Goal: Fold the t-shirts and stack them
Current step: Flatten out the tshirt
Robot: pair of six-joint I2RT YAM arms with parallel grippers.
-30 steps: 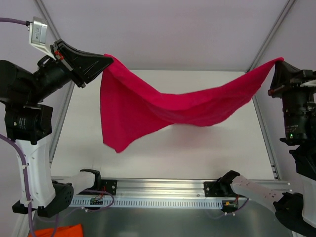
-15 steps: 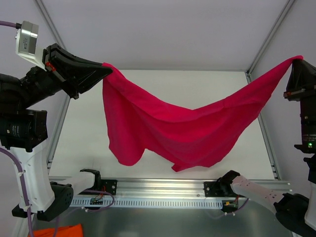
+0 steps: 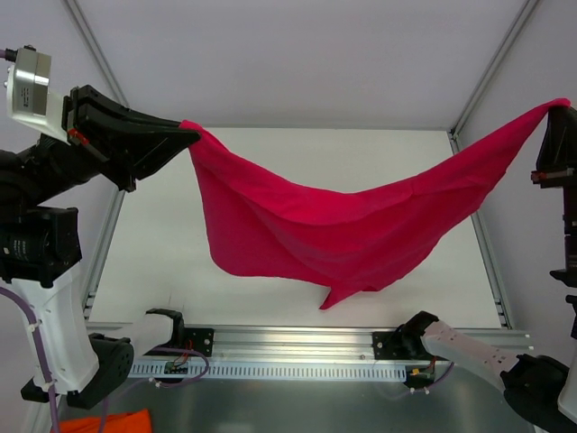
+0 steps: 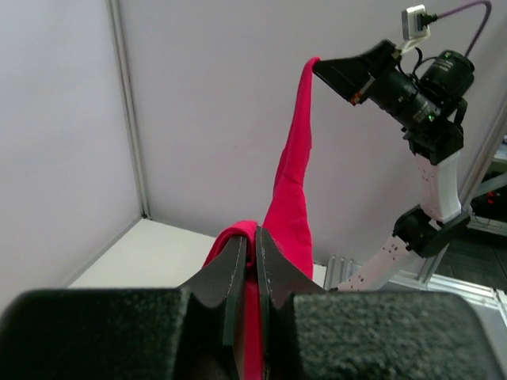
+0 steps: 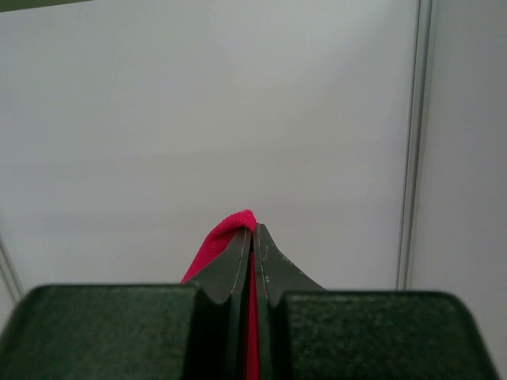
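Crimson cloth, thin and soft, hangs in the air: the t-shirt [image 3: 334, 225] is stretched between the two arms, seemingly clear of the bench [image 3: 162, 271]. Nothing is folded and no stack is begun. I judge the task to be at its opening spread, with laying flat, folding and stacking all left to do.

At the far left, the left hand [image 3: 185, 133] is clamped on one corner of the fabric. Its wrist view shows the dark fingers [image 4: 230, 273] pinched close with red bunched between them. Well below that hand, at the near edge, lies a scrap of orange fabric [image 3: 108, 422] — what it is, I cannot tell.

From the left hand the shirt falls away rightward in a slack belly, creased in long diagonal folds, with a pointed flap dangling lowest, roughly midway between the hands. It is plain, matte and limp. The cloth then climbs to the right hand [image 3: 563, 113], likewise closed on a corner, with a small red lobe poking past its tips.
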